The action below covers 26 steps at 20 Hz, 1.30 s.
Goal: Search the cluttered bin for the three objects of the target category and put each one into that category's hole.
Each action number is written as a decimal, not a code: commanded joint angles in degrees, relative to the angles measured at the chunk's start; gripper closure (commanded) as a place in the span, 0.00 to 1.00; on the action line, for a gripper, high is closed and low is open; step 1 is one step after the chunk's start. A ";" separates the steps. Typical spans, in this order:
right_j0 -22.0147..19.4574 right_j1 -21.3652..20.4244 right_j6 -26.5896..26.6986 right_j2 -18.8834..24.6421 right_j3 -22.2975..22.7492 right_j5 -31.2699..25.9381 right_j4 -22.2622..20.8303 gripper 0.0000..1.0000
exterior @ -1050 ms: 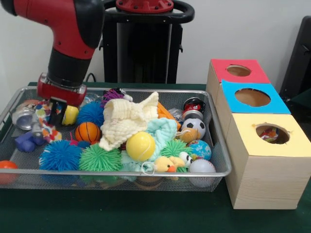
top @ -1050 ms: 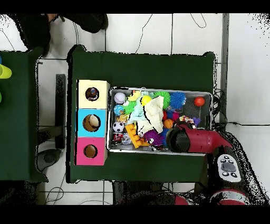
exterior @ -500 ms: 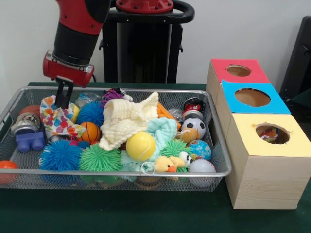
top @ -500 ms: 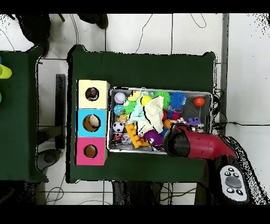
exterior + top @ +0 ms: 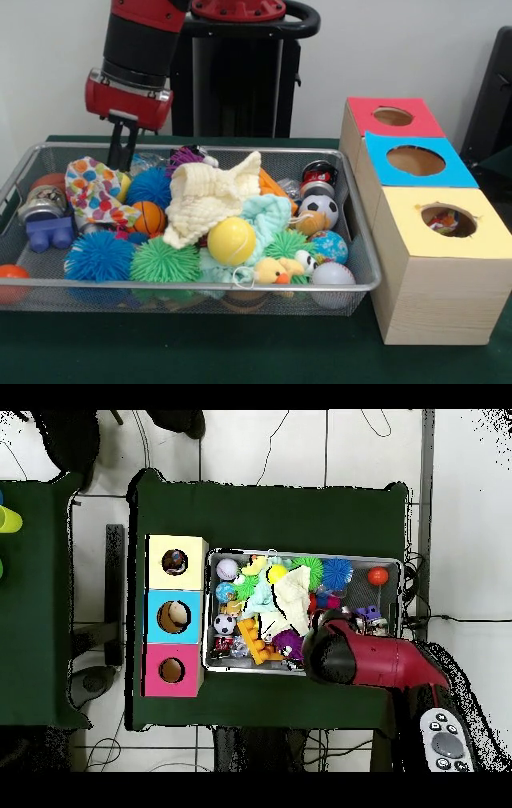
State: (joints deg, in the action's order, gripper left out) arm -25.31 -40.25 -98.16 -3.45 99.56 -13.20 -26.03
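Hanging closed and empty (fingers pressed together) above the bin's (image 5: pixel 364 240) far left corner, gripper (image 5: pixel 122 157) sat right over the spotted cloth (image 5: pixel 92 190), holes well off right.

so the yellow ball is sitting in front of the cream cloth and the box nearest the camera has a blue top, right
Not quite. The yellow ball does sit in front of the cream cloth, but the front view shows that the nearest box has a yellow top; the blue-topped box is the middle one.
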 commanded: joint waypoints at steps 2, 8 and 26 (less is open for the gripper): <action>2.24 0.52 -5.45 3.15 1.71 -2.51 0.91 1.00; 3.78 1.97 -3.97 -1.13 -0.43 -7.72 -0.26 1.00; 7.37 5.81 -2.13 -10.40 -7.56 -11.54 -3.63 0.00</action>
State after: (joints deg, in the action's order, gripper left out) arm -18.63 -37.25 -98.16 -11.17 97.06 -18.07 -25.94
